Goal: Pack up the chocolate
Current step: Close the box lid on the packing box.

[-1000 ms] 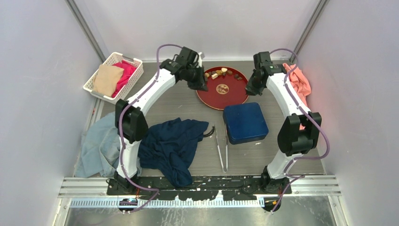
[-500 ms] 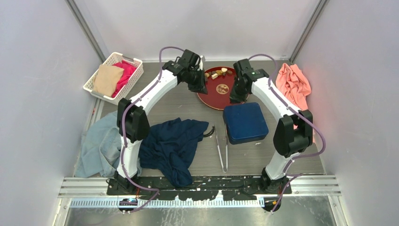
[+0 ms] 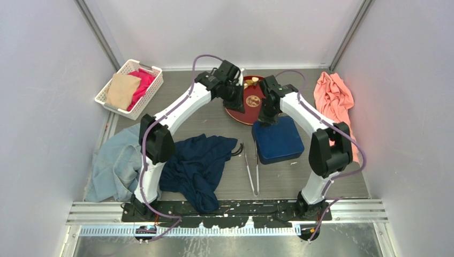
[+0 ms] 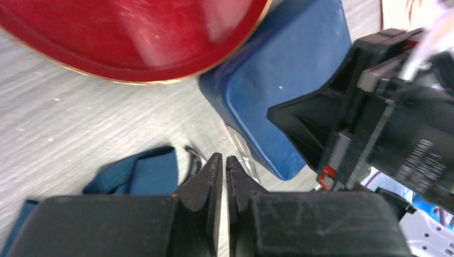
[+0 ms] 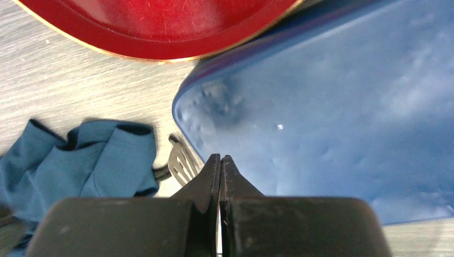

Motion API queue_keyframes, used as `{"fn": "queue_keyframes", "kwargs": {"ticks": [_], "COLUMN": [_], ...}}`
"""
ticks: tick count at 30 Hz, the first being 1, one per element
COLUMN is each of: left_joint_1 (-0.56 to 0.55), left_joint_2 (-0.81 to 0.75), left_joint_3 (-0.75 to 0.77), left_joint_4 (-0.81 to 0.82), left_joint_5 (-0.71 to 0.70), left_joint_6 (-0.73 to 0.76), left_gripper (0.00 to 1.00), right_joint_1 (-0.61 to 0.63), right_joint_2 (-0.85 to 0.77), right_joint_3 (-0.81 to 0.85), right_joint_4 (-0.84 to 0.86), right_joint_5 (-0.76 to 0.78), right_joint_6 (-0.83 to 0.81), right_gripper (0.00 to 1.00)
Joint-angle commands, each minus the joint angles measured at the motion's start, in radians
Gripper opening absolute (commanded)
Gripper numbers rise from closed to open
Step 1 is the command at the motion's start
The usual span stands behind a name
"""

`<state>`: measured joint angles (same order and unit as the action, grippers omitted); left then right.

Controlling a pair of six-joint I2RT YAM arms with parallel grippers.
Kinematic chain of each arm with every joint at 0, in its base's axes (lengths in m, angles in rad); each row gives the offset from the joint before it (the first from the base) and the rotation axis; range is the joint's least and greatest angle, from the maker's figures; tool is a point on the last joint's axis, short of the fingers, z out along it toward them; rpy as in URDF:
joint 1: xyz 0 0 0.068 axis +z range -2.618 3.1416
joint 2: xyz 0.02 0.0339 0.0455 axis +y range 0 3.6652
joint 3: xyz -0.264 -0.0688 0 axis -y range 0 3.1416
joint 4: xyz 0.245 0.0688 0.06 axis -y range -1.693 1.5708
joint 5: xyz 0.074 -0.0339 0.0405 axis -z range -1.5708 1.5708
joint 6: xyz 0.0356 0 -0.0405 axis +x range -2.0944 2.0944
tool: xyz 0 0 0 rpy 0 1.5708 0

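Note:
The chocolate (image 3: 250,81), small brown and cream pieces, lies at the far edge of the red round tray (image 3: 251,110), mostly hidden by both wrists. My left gripper (image 3: 239,106) hangs over the tray's left part, shut with only a thin slit and nothing between the fingers. In the left wrist view its tips (image 4: 225,160) point past the tray (image 4: 134,37) toward the closed navy box (image 4: 284,80). My right gripper (image 3: 264,118) is shut and empty above the box's far-left corner (image 5: 214,101), just near of the tray (image 5: 160,27).
Metal tongs (image 3: 251,166) lie on the table left of the navy box (image 3: 279,140). A dark blue cloth (image 3: 198,160) and a light blue cloth (image 3: 113,166) lie front left. A white basket (image 3: 128,87) with cloths stands back left. A salmon cloth (image 3: 334,93) lies back right.
The right arm has swung left from the tray's right side to the box's far-left corner. The left arm has moved right, over the tray. Both grippers have stayed shut.

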<state>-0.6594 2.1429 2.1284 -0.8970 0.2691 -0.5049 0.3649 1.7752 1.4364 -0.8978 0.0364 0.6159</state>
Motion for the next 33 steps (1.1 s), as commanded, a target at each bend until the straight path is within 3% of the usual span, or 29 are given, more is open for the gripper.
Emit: {"fn": "queue_keyframes", "kwargs": {"ticks": [1,6,13,20,26,33], "left_joint_1": [-0.036,-0.042,-0.094,-0.118,-0.119,-0.132], "left_joint_2": [0.015,0.018,0.043,0.204,0.2,0.284], "left_joint_3": [0.035,0.026,0.055,0.301,0.304,0.241], "left_joint_4": [0.017,0.015,0.046,-0.06,-0.014,0.012], "left_joint_5": [0.052,0.075,0.093,0.036,-0.002,-0.089], "left_joint_6": [0.013,0.023,0.022,0.029,0.014,0.001], "left_gripper": [0.09,0.09,0.09,0.08,0.08,0.0], "right_joint_1": [0.004,-0.031,-0.226,-0.259,-0.237,-0.297], "right_joint_2": [-0.193,-0.333,-0.431,-0.341,-0.281,-0.344], "right_joint_3": [-0.011,-0.119,-0.205,-0.09,-0.006,-0.26], "right_joint_4": [-0.084,-0.128,-0.125,-0.065,-0.08,-0.059], "right_joint_5": [0.081,0.143,0.094,0.002,0.055,0.085], "right_joint_6": [-0.023,-0.007,0.016,-0.004,-0.011,-0.019], "right_gripper": [0.01,0.0,0.0,0.01,0.01,0.0]}}
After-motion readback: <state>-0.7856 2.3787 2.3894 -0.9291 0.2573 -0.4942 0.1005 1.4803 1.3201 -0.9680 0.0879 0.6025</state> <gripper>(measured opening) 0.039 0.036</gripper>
